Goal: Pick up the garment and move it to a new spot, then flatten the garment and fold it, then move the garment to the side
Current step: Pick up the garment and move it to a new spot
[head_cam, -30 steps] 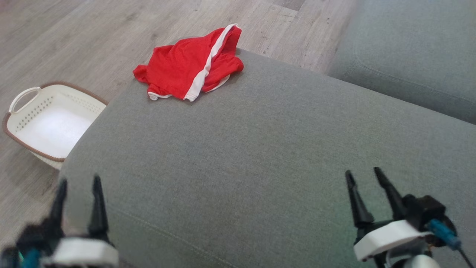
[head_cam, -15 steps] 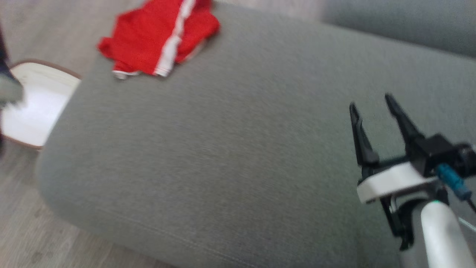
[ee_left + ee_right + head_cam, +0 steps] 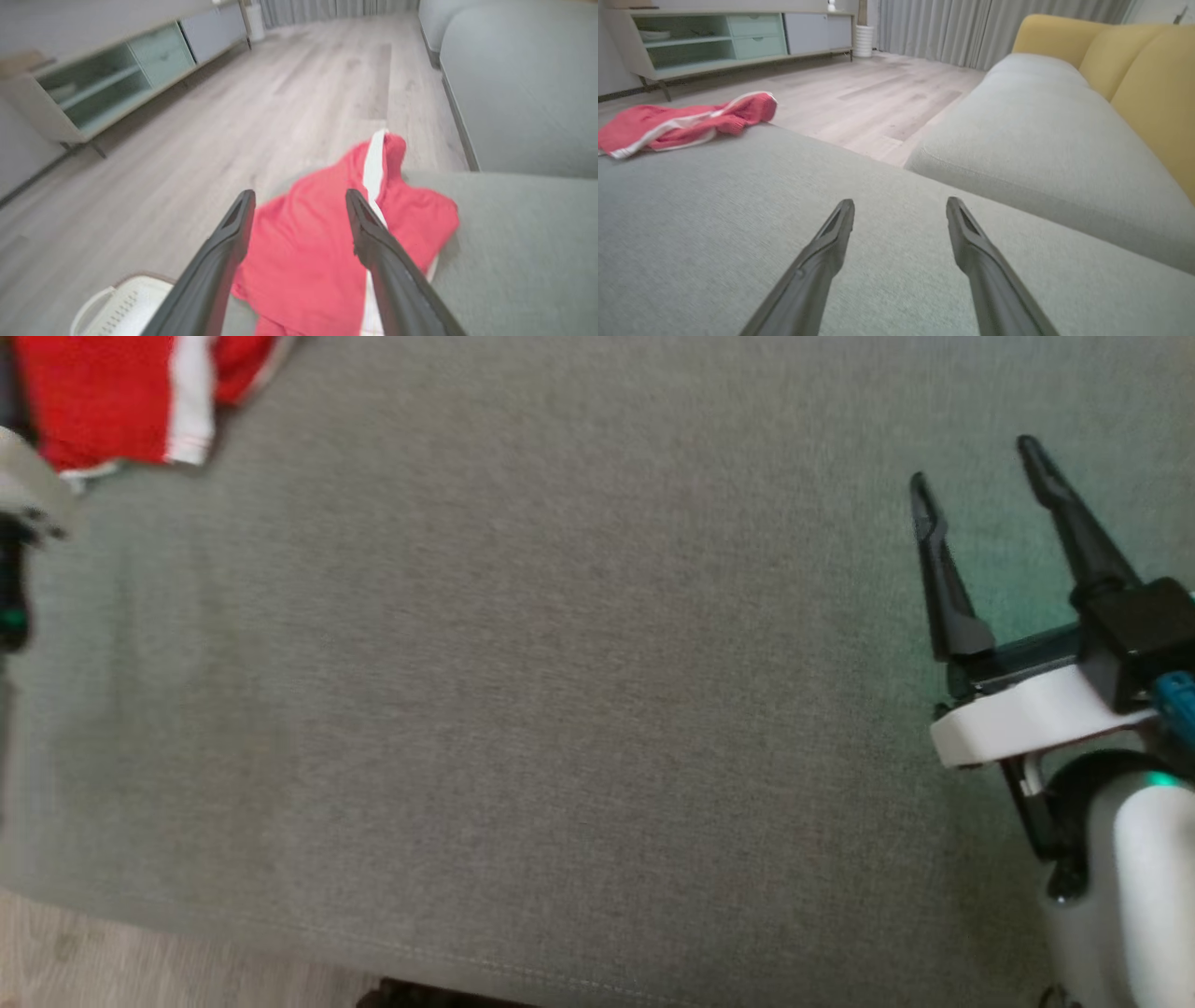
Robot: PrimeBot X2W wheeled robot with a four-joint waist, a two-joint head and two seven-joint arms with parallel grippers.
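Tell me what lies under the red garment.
The red garment lies crumpled on the grey cushion, at its edge. Whether anything else is beneath its folds cannot be seen.

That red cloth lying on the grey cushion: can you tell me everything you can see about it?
The red fabric garment with a white stripe looks soft, like a knit, with thin white trim along a hem. It lies crumpled in loose folds, not flattened, at a far corner of the grey upholstered cushion, with one end reaching past the cushion's edge. It rests on the cushion alone. The left gripper hovers open just before it, seemingly not touching it.
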